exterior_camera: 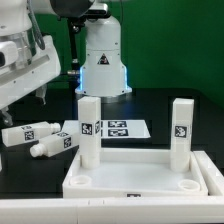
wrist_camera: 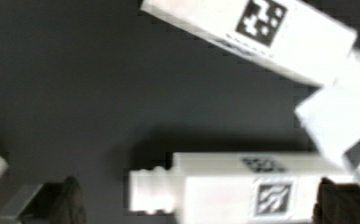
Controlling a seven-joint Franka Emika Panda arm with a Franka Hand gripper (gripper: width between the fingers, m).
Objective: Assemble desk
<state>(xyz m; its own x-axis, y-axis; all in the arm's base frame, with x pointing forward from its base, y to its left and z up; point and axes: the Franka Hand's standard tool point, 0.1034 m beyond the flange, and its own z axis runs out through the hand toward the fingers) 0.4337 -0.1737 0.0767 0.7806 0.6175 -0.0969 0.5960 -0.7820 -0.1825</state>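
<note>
**Fingers spread above two loose legs**

The fingers (wrist_camera: pixel 49 200) stand wide apart and pinch nothing. They hang from the arm (exterior_camera: pixel 25 60) above the black worktop (exterior_camera: pixel 150 105), at 9 o'clock in the exterior view.

The tabletop (exterior_camera: pixel 135 186) lies rim up at 6 o'clock in that view. Two upright legs stand in its far corners, one (exterior_camera: pixel 90 125) at its 11 o'clock and the other (exterior_camera: pixel 181 128) at its 1 o'clock. Two loose legs (exterior_camera: pixel 55 145) lie close together on the worktop at the tabletop's 9 o'clock, below the arm. The marker board (exterior_camera: pixel 122 128) lies flat at the tabletop's 12 o'clock.

In the wrist view one loose leg lies below the fingers, its peg (wrist_camera: pixel 147 190) showing. Another lies slantwise, apart from it. A third tagged white piece (wrist_camera: pixel 346 125) is cut off by the frame edge, and I cannot tell which part it is.
</note>
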